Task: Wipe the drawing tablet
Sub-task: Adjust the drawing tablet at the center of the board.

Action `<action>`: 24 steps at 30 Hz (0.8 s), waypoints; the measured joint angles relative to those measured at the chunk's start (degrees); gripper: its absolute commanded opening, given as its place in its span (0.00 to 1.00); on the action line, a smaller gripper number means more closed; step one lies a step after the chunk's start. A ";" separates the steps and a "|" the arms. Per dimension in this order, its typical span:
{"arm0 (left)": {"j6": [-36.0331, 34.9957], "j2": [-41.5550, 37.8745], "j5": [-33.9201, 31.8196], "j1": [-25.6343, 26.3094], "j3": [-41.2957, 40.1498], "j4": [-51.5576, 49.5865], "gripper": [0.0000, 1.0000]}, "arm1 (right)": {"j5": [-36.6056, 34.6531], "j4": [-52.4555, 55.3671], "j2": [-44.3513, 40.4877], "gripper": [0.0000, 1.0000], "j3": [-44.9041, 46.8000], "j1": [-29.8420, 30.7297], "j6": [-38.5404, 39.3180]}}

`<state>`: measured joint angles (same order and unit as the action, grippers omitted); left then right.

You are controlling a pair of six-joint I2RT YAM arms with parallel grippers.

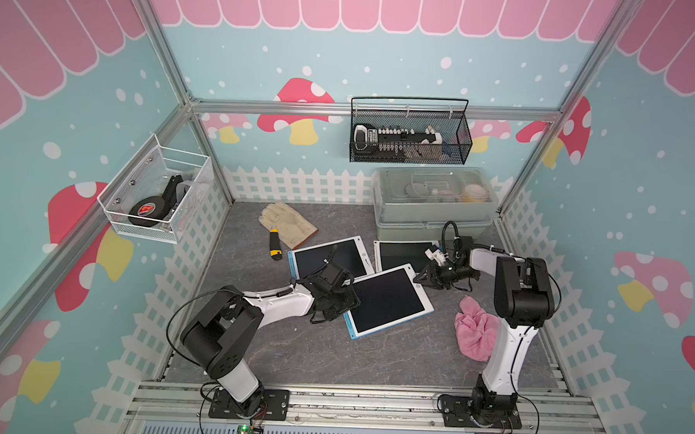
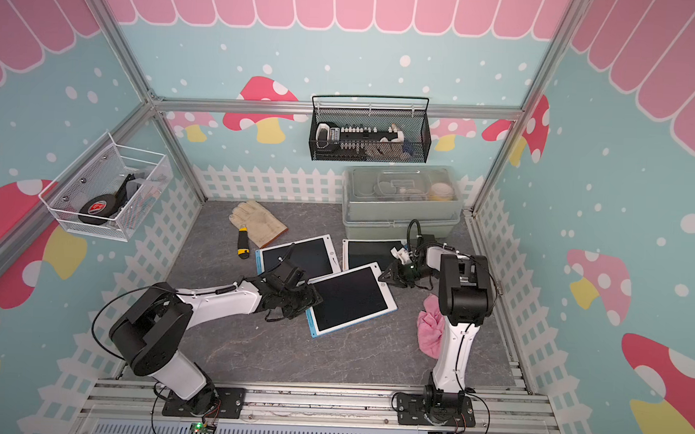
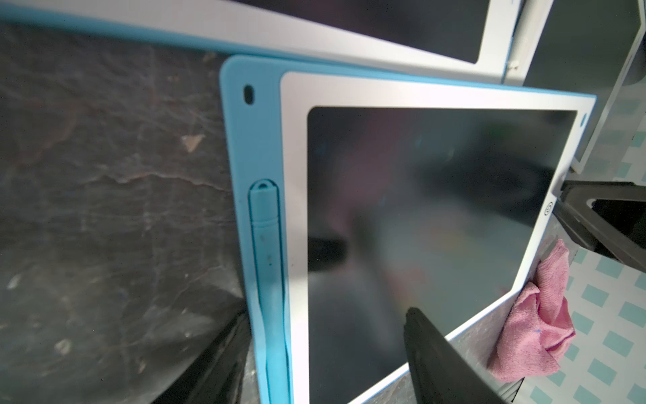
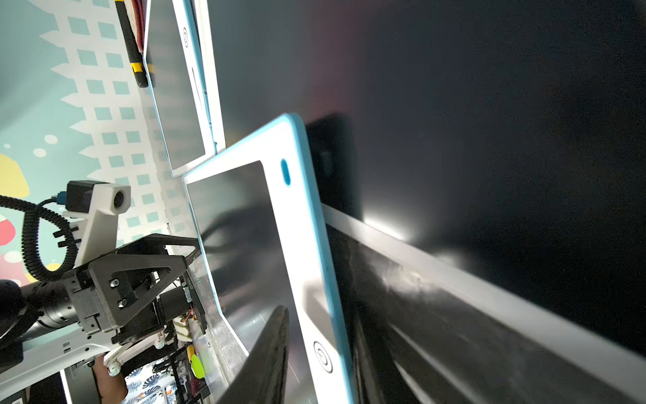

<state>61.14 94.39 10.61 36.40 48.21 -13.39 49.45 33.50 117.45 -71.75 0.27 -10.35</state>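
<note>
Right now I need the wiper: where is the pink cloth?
In both top views the pink cloth lies crumpled at right, between the front tablet and the right arm.

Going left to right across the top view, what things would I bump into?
White wire basket → work glove → front drawing tablet → pink cloth.

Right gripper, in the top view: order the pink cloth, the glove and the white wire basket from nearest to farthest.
1. Pink cloth, on the table close beside the right gripper.
2. Glove, at the table's back.
3. White wire basket, on the left wall.
</note>
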 measured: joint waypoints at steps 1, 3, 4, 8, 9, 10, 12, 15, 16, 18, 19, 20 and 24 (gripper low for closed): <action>-0.04 0.17 -0.15 0.00 0.11 0.31 0.70 | 0.52 -0.17 -0.50 0.28 0.68 0.02 -0.37; -0.17 0.68 -0.68 -0.02 0.59 0.66 0.70 | 1.64 -0.61 -1.92 0.26 2.08 0.11 -1.05; -0.26 0.76 -0.83 -0.07 0.63 0.76 0.70 | 2.19 -0.81 -2.64 0.26 2.40 0.00 -1.38; -0.55 1.11 -1.05 -0.09 0.87 1.42 0.70 | 5.81 -1.92 -6.23 0.24 3.34 0.15 -3.21; -0.70 1.42 -1.03 -0.11 1.03 2.01 0.70 | 6.88 -2.47 -7.50 0.24 3.87 0.33 -4.11; -0.85 1.75 -1.01 -0.09 1.14 2.71 0.70 | 7.78 -3.06 -8.63 0.23 4.44 0.57 -5.11; -0.96 2.29 -0.96 -0.02 1.36 3.91 0.70 | 9.64 -4.42 -11.21 0.23 5.51 1.42 -7.65; -1.27 2.58 -0.94 0.00 1.46 4.76 0.70 | 10.36 -4.02 -13.94 0.18 5.14 3.96 -9.18; -1.31 2.58 -1.09 0.00 1.46 4.68 0.70 | 10.03 -2.82 -14.53 0.15 4.42 4.85 -9.09; -1.31 2.47 -1.05 -0.17 1.49 4.66 0.70 | 8.22 -0.55 -15.78 0.07 2.73 6.25 -8.52; -1.29 2.34 -1.03 -0.17 1.49 4.57 0.70 | 6.80 0.44 -16.33 0.03 2.23 6.78 -8.48; -1.27 1.97 -1.03 -0.17 1.53 4.20 0.70 | 5.09 1.66 -17.05 0.00 1.70 7.34 -8.24; -0.26 -1.49 -1.05 0.07 2.36 -0.94 0.70 | -0.24 5.77 -21.75 0.00 0.26 10.93 -7.74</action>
<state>60.88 92.90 9.56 36.47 50.57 -14.33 49.21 39.27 95.70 -71.48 11.20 -18.09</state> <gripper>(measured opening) 0.700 0.065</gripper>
